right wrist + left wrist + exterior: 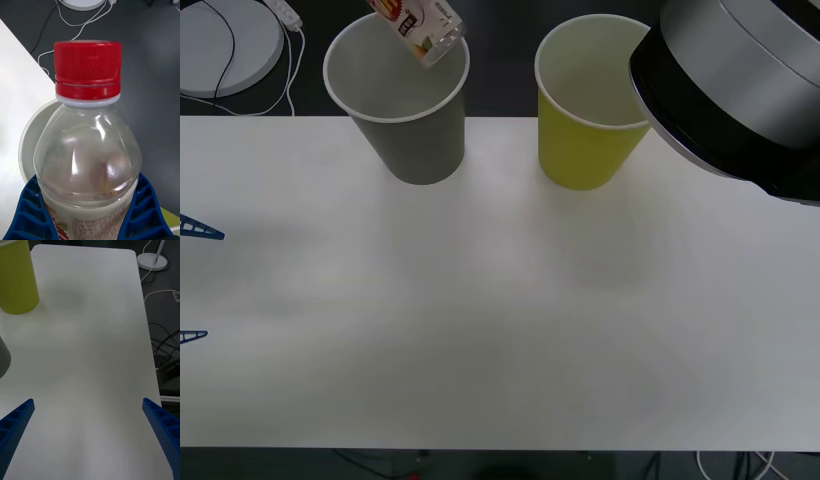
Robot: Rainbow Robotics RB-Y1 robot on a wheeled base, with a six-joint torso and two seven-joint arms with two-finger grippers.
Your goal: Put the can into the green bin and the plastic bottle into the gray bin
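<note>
- Bottle: the plastic bottle (421, 27), clear, red-and-yellow label, hangs tilted at the top edge of the front view, base lowermost, over the mouth of the gray bin (405, 110) (the base sits above the rim's far right part). In the right wrist view the red cap (87, 69) fills the upper middle and the clear shoulder (88, 157) the centre.
- Right gripper (88, 210): closed around the bottle's body at the lower edge of the right wrist view, one blue ribbed finger (28, 212) pressed on each side of the label. Opening no wider than the bottle itself. The arm's grey and black housing (740, 90) occupies the upper right of the front view, covering part of the green bin's rim.
- Left gripper (88, 427): fingers spread wide, at the two lower corners of the left wrist view, nothing between them but bare table. Its blue fingertips (200, 230) enter at the left edge of the front view, high over the table (500, 320).
- Gray bin: upright, upper left-centre of the front view, on the table's far edge; a pale curve of its rim (28, 135) shows behind the bottle in the right wrist view.
- Green bin (585, 120): upright, upper right-centre of the front view, beside the gray bin with a gap between; seen also at the upper left of the left wrist view (17, 277).
- Table: white.
- Floor beyond: dark, with a white round base (225, 45) and white cables in the upper left corner of the front view.
</note>
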